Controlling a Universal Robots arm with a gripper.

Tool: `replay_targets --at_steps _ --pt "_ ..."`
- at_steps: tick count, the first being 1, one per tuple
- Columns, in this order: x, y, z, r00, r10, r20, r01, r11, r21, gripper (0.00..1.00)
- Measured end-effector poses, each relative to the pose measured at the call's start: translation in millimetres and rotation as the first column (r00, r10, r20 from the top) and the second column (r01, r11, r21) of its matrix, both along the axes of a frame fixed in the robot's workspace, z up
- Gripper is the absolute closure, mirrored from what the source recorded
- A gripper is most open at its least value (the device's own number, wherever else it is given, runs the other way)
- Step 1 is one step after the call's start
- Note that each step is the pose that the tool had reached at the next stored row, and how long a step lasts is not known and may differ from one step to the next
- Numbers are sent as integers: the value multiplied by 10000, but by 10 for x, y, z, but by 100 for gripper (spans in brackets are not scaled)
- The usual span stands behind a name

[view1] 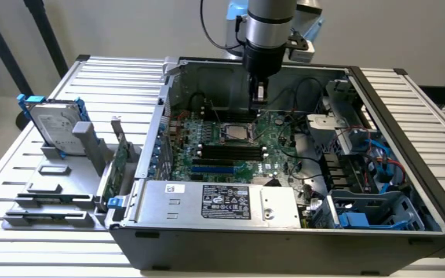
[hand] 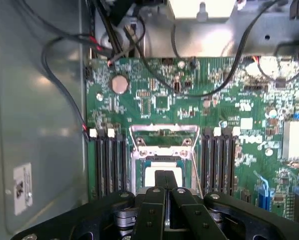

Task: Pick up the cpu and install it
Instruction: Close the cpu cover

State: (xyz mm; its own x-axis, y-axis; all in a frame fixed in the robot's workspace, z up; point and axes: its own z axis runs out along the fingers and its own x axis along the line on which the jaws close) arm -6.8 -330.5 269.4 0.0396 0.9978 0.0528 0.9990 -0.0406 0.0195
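The cpu (view1: 236,132) is a small square chip with a silver-grey top, lying flat in the socket in the middle of the green motherboard (view1: 207,152) inside the open computer case. In the wrist view the cpu (hand: 153,178) sits in the socket, whose metal frame (hand: 164,134) is flipped open behind it. My gripper (view1: 258,105) hangs straight down just above the far edge of the socket. Its fingers (hand: 159,176) are pressed together with nothing visible between them. They cover part of the chip.
Black memory slots (hand: 109,160) flank the socket on both sides. Loose black cables (hand: 64,55) run along the case wall. A grey power supply box (view1: 222,201) lies at the front, and a drive cage (view1: 361,168) is at the exterior view's right. A hard drive with blue brackets (view1: 53,124) stands outside on a grey rack.
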Motion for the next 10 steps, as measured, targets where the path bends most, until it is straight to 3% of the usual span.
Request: replay_targets --at_steps 10 --pt "455 0 55 10000 33 -24 -32 9999 100 89"
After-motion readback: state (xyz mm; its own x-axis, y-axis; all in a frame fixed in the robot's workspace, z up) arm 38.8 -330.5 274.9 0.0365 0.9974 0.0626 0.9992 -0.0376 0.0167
